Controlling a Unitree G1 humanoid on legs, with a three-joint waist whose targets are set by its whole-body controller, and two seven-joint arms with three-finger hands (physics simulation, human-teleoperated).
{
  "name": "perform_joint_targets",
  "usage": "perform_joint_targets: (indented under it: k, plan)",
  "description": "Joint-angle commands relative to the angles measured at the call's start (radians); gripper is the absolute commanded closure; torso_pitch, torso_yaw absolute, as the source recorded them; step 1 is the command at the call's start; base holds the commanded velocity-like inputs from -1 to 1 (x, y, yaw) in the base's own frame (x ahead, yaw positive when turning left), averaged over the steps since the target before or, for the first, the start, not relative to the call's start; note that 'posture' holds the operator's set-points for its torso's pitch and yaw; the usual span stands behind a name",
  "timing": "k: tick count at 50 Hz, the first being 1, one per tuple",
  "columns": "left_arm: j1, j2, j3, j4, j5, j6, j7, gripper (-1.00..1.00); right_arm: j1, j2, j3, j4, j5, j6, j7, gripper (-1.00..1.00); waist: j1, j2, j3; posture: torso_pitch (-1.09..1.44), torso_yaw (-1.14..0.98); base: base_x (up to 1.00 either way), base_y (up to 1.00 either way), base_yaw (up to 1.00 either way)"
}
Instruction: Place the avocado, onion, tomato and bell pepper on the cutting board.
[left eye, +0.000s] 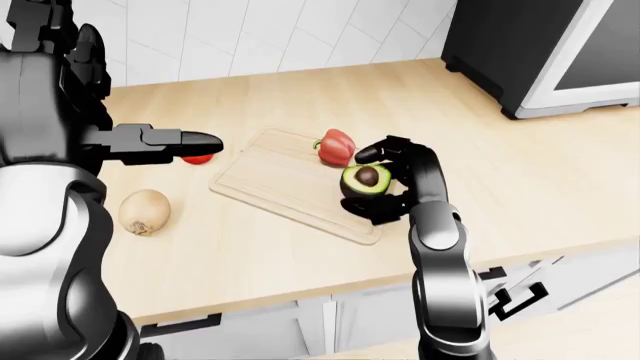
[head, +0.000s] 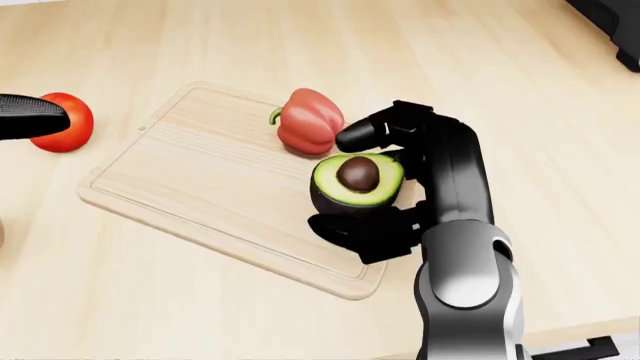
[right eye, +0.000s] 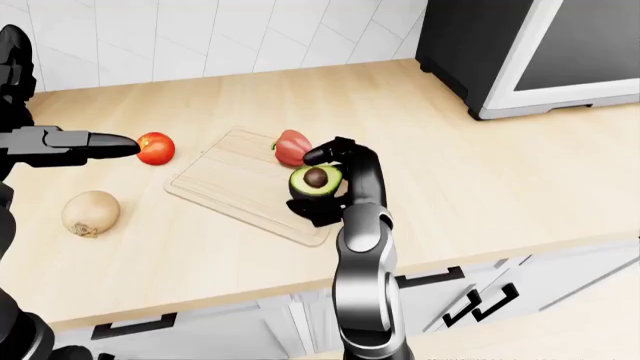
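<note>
The right hand (head: 365, 184) gripped a halved avocado (head: 356, 182), cut face and brown pit up, over the right end of the pale wooden cutting board (head: 200, 187). Setting it down well would mean lowering it flat, clear of the glossy, lobed red bell pepper (head: 308, 120) already on the board, then opening the fingers. The smooth round tomato (right eye: 155, 148) and papery tan onion (right eye: 90, 213) lay on the wood-grain counter (right eye: 450, 165). The left hand (right eye: 95, 142) hovered beside the tomato, holding nothing; its fingers' spread was unclear.
</note>
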Motion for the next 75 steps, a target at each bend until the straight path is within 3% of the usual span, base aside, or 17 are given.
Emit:
perform_joint_targets:
  k: [1, 26, 32, 33, 34, 43, 47, 51, 58, 63, 66, 75]
  plan:
    - [-0.025, 0.012, 0.008, -0.018, 0.007, -0.028, 0.005, -1.0, -0.03, 0.004, 0.005, -0.04, -0.004, -0.038, -0.011, 0.14, 0.0, 0.004, -0.025, 0.0, 0.0, 0.0, 0.0, 0.0]
    - [-0.021, 0.004, 0.003, -0.013, 0.019, -0.035, 0.003, -1.0, -0.005, 0.017, 0.041, -0.075, -0.024, -0.017, 0.0, -0.45, 0.001, 0.004, -0.027, 0.0, 0.0, 0.0, 0.0, 0.0]
    - [-0.028, 0.011, 0.01, -0.011, 0.016, -0.03, -0.001, -1.0, -0.017, 0.017, 0.044, -0.078, -0.041, -0.004, 0.019, -0.78, 0.001, 0.004, -0.027, 0.0, 0.0, 0.0, 0.0, 0.0]
    - [-0.031, 0.011, 0.01, -0.012, 0.014, -0.028, -0.001, -1.0, -0.019, 0.018, 0.045, -0.08, -0.043, -0.002, 0.022, -0.97, 0.001, 0.004, -0.027, 0.0, 0.0, 0.0, 0.0, 0.0]
    - [-0.032, 0.013, 0.009, -0.01, 0.014, -0.028, 0.0, -1.0, -0.02, 0.021, 0.046, -0.083, -0.045, 0.0, 0.025, -1.0, 0.001, 0.004, -0.027, 0.0, 0.0, 0.0, 0.0, 0.0]
    - [-0.03, 0.02, 0.014, -0.008, 0.011, -0.031, 0.0, -1.0, -0.063, 0.008, 0.027, -0.118, -0.089, 0.044, 0.064, -1.0, 0.001, 0.005, -0.027, 0.0, 0.0, 0.0, 0.0, 0.0]
    - [-0.028, 0.025, 0.019, -0.013, 0.012, -0.024, 0.002, -1.0, -0.101, -0.04, 0.02, -0.161, -0.128, 0.065, 0.121, -1.0, 0.001, 0.004, -0.026, 0.0, 0.0, 0.0, 0.0, 0.0]
    - [-0.031, 0.033, 0.039, -0.027, 0.002, 0.004, 0.007, -1.0, -0.151, -0.064, -0.036, -0.202, -0.164, 0.098, 0.165, -1.0, 0.001, 0.003, -0.023, 0.0, 0.0, 0.0, 0.0, 0.0]
    - [-0.035, 0.067, 0.105, -0.072, -0.061, 0.101, 0.023, -1.0, -0.223, -0.126, -0.088, -0.269, -0.172, 0.174, 0.213, -1.0, -0.002, 0.003, -0.018, 0.0, 0.0, 0.0, 0.0, 0.0]
    - [0.011, 0.066, 0.137, -0.095, -0.106, 0.123, 0.04, -1.0, -0.262, -0.172, -0.12, -0.325, -0.172, 0.222, 0.232, -1.0, -0.001, 0.004, -0.015, 0.0, 0.0, 0.0, 0.0, 0.0]
    - [0.093, 0.042, 0.151, -0.114, -0.11, 0.097, 0.041, -1.0, -0.273, -0.219, -0.13, -0.368, -0.178, 0.262, 0.261, -1.0, -0.001, 0.004, -0.013, 0.0, 0.0, 0.0, 0.0, 0.0]
    - [0.208, -0.032, 0.16, -0.139, -0.123, 0.051, 0.052, -1.0, -0.305, -0.258, -0.153, -0.384, -0.149, 0.287, 0.237, -1.0, -0.001, 0.0, -0.014, 0.0, 0.0, 0.0, 0.0, 0.0]
